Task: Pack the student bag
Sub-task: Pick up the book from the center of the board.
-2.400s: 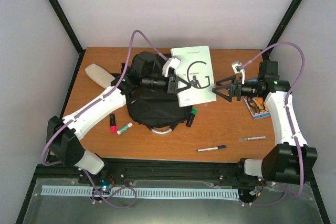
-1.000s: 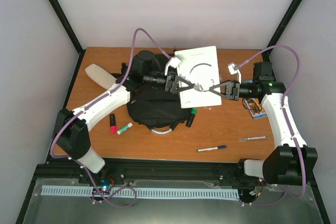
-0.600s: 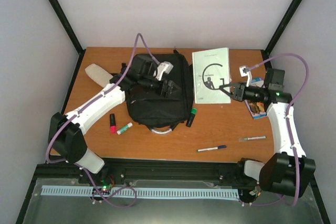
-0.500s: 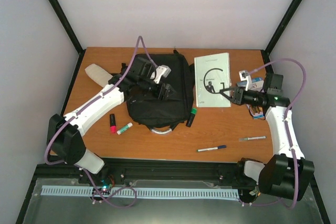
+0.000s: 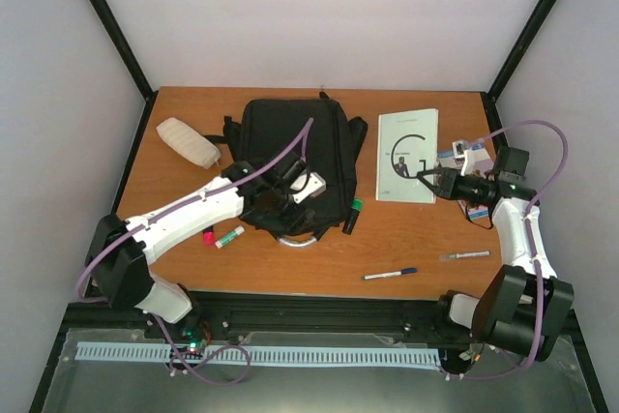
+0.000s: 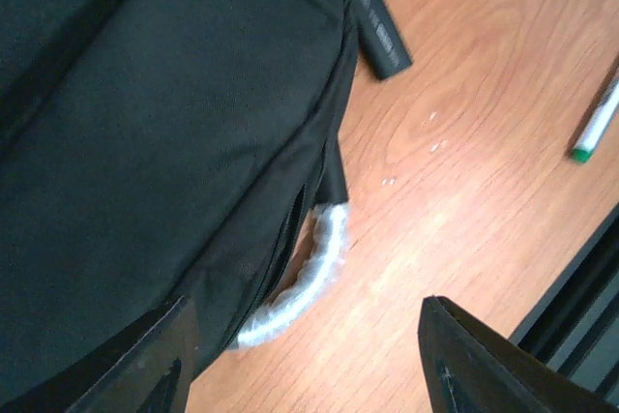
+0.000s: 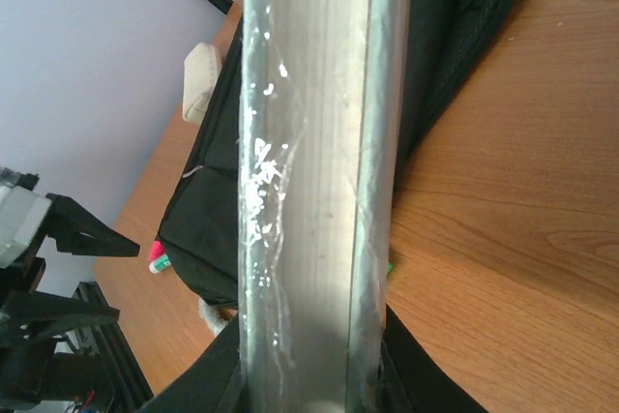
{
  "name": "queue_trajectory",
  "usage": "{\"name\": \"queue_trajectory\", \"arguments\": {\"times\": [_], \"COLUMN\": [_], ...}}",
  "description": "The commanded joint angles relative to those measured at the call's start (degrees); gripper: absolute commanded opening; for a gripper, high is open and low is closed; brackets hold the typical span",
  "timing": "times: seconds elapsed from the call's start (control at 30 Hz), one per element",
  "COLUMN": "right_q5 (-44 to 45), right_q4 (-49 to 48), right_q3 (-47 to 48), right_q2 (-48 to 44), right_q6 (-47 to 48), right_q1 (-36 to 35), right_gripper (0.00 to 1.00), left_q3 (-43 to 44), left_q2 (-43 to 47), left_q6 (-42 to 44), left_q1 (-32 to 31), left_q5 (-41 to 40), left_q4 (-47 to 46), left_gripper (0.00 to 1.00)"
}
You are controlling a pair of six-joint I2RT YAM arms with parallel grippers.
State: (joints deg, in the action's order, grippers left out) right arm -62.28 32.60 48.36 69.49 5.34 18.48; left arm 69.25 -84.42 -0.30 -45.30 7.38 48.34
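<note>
The student bag (image 5: 290,147) lies flat on the table, a big black backpack with its silvery handle (image 5: 300,239) toward the near edge. My left gripper (image 5: 295,202) hovers open over that near end. In the left wrist view its fingers (image 6: 155,355) straddle the handle (image 6: 300,278), holding nothing. A white book (image 5: 407,142) is held up right of the bag, and my right gripper (image 5: 426,173) is shut on its right-hand edge. In the right wrist view the plastic-wrapped book (image 7: 309,191) fills the middle edge-on, with the bag (image 7: 222,210) behind it.
A cream pouch (image 5: 189,142) lies at the left. A pink highlighter (image 5: 207,236) and a white-green marker (image 5: 229,236) sit left of the handle, and a green-black highlighter (image 5: 353,215) right of it. Two pens (image 5: 390,274) (image 5: 466,255) lie near the front. A colourful booklet (image 5: 479,208) lies under my right arm.
The left gripper has let go of the book and swung back over the bag to its near end. The right gripper has carried the book to the right, beside the bag.
</note>
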Motion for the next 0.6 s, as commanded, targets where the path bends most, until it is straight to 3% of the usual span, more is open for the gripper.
{"name": "queue_trajectory", "arguments": {"times": [0.0, 0.3, 0.57], "right_q5": [-6.2, -6.9, -8.1], "right_q4": [-4.6, -4.4, -3.9], "right_q3": [-0.6, -0.7, -0.6], "right_q2": [-3.0, -3.5, -4.0], "right_q6": [3.0, 3.4, 3.8], "right_q1": [0.6, 1.3, 2.4], "right_gripper": [0.03, 0.03, 0.03], "left_q3": [0.2, 1.8, 3.1], "left_q2": [-1.4, -12.0, -15.9], "left_q6": [3.8, 4.5, 2.8], "left_q1": [-2.1, -9.1, -9.5], "left_q5": [-7.6, -23.0, -34.2], "left_q4": [4.5, 8.9, 9.1], "left_gripper": [0.65, 0.64, 0.63]}}
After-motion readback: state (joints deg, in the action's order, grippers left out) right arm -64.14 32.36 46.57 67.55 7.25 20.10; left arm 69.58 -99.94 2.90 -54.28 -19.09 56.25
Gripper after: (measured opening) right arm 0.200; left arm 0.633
